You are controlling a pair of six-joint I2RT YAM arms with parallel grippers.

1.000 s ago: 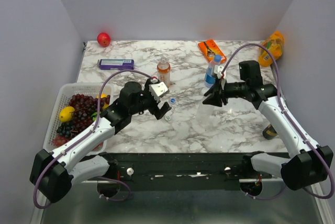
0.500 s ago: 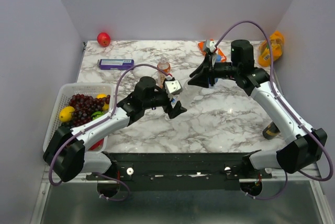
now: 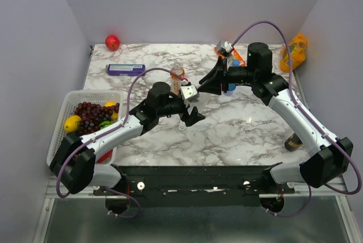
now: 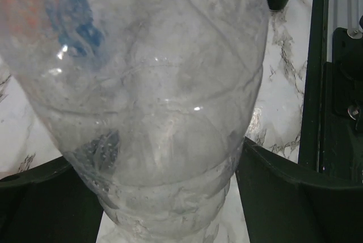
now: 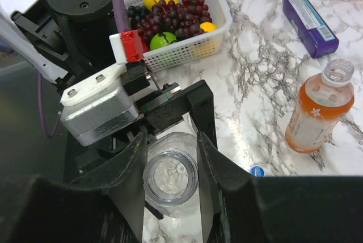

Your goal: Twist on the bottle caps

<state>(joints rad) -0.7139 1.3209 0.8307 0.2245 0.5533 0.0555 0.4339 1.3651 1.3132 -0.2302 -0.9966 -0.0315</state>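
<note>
Since half a second ago the right arm point(image 3: 283, 98) has swung further left, over the left arm point(image 3: 113, 132). The right jaws stand parted either side of the clear bottle point(image 5: 170, 181), whose long axis runs roughly level between them; whether they press on it I cannot tell. The left jaws are closing low on that bottle. A blue cap point(image 5: 257, 170) lies on the surface point(image 5: 266, 84) just beside, the uncapped orange bottle point(image 5: 317, 112) beyond. The purple box point(image 5: 309, 19) shows a barcode; no wording is legible.
</note>
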